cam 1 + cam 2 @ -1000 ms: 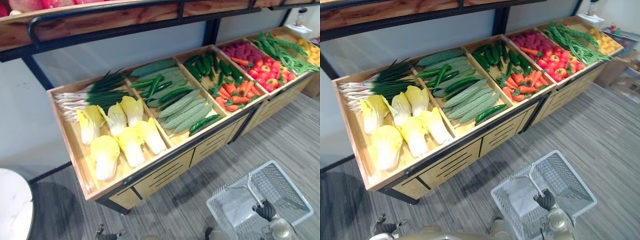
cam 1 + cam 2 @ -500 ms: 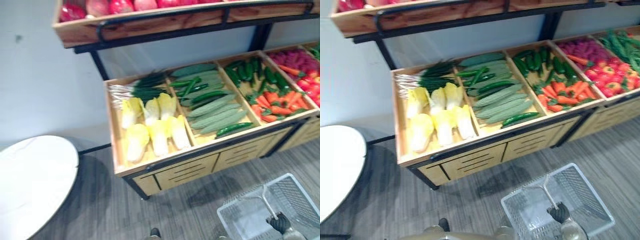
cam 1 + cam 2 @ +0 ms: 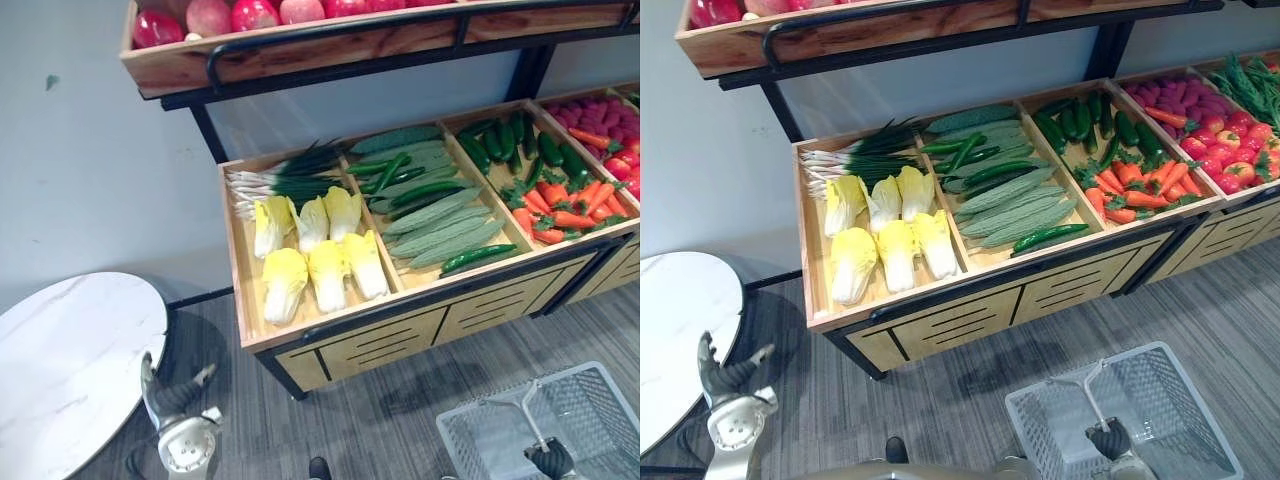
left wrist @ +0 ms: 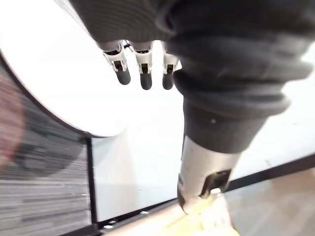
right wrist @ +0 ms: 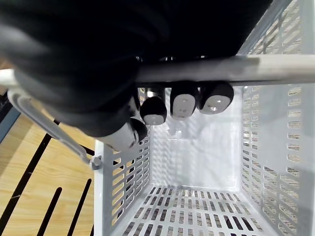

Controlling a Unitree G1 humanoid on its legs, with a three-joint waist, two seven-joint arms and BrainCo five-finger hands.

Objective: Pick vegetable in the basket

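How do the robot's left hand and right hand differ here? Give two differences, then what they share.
The left hand is open and empty; the right hand curls round the basket handle. The left hand is by the round white table; the right hand over the basket. Both are short of the vegetable stand.

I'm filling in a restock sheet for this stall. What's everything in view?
Spring onions: one bunch, green-white, back of left-end compartment.
Cabbages: six, pale yellow, in front of them.
Ridged gourds: several, pale green, second compartment.
Cucumbers: many, dark green, second and third compartments.
Carrots: pile, orange, front of third compartment.
Tomatoes: many, red, fourth compartment.
Round fruit: several, red, upper shelf.
Table: one, white, lower left.
Basket: one, white, lower right.
Left robot hand: open, silver, beside table.
Right robot hand: shut on basket handle.
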